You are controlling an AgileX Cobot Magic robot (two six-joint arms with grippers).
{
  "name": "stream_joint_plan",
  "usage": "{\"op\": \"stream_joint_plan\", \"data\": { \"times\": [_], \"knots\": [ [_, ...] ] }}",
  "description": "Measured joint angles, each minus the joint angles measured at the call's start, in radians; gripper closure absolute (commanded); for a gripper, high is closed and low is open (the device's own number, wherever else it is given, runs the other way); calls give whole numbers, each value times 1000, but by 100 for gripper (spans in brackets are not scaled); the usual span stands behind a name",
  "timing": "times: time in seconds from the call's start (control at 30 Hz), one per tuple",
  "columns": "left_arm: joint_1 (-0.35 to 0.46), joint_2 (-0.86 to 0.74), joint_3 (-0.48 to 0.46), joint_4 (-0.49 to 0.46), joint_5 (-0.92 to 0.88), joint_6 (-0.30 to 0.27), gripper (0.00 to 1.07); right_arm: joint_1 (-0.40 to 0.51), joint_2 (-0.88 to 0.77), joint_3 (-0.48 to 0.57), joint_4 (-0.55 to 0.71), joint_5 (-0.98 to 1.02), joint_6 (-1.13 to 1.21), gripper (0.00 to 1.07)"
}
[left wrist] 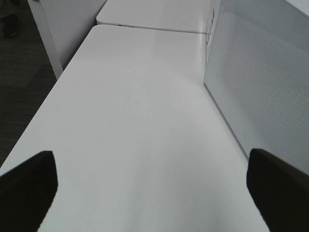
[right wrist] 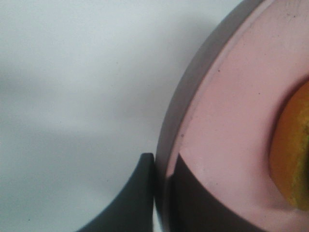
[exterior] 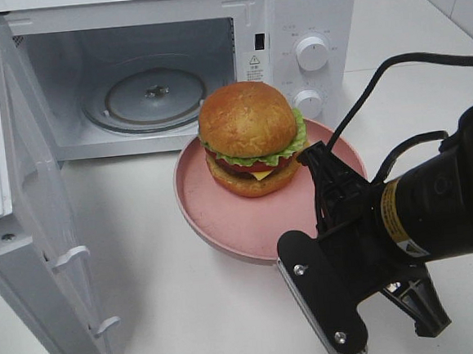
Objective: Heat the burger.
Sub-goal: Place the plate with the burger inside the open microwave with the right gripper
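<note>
The burger (exterior: 250,135), a golden bun over lettuce, tomato and cheese, sits on a round pink plate (exterior: 223,219) held up above the white table in front of the open microwave (exterior: 143,78). My right gripper (exterior: 289,251) is shut on the plate's near right rim. In the right wrist view, one finger of the right gripper (right wrist: 161,193) lies outside the plate's rim (right wrist: 193,96) and one inside, with the burger's bun (right wrist: 294,159) at the picture's edge. My left gripper (left wrist: 154,193) is open over bare table, holding nothing; it is out of the high view.
The microwave door (exterior: 27,226) stands swung out to the left, and the glass turntable (exterior: 155,97) inside carries nothing. Two dials (exterior: 311,54) sit on its right panel. In the left wrist view the microwave's perforated side wall (left wrist: 260,87) is close by, and the table edge (left wrist: 43,104) drops to dark floor.
</note>
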State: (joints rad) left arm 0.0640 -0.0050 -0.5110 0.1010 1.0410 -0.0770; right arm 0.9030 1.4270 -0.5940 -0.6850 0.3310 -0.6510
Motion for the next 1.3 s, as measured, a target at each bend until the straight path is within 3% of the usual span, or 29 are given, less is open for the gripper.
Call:
{"op": "stream_joint_plan", "data": {
  "times": [0.1, 0.17, 0.27, 0.33, 0.43, 0.7, 0.83, 1.1, 1.3],
  "knots": [
    [0, 0, 0, 0, 0, 0, 7, -13, 0, 0, 28, -6, -52, 107],
    [0, 0, 0, 0, 0, 0, 7, -57, 0, 0, 135, -29, -242, 107],
    [0, 0, 0, 0, 0, 0, 7, -69, 0, 0, 170, -34, -291, 107],
    [0, 0, 0, 0, 0, 0, 7, -114, 0, 0, 306, -47, -474, 107],
    [0, 0, 0, 0, 0, 0, 7, -151, 0, 0, 392, -47, -614, 107],
    [0, 0, 0, 0, 0, 0, 7, -219, 0, 0, 585, -47, -856, 107],
    [0, 0, 0, 0, 0, 0, 7, -227, 0, 0, 626, -46, -895, 107],
    [0, 0, 0, 0, 0, 0, 7, -227, 3, -8, 563, -38, -866, 107],
    [0, 0, 0, 0, 0, 0, 7, -227, 33, -85, 543, 11, -856, 107]
  ]
}}
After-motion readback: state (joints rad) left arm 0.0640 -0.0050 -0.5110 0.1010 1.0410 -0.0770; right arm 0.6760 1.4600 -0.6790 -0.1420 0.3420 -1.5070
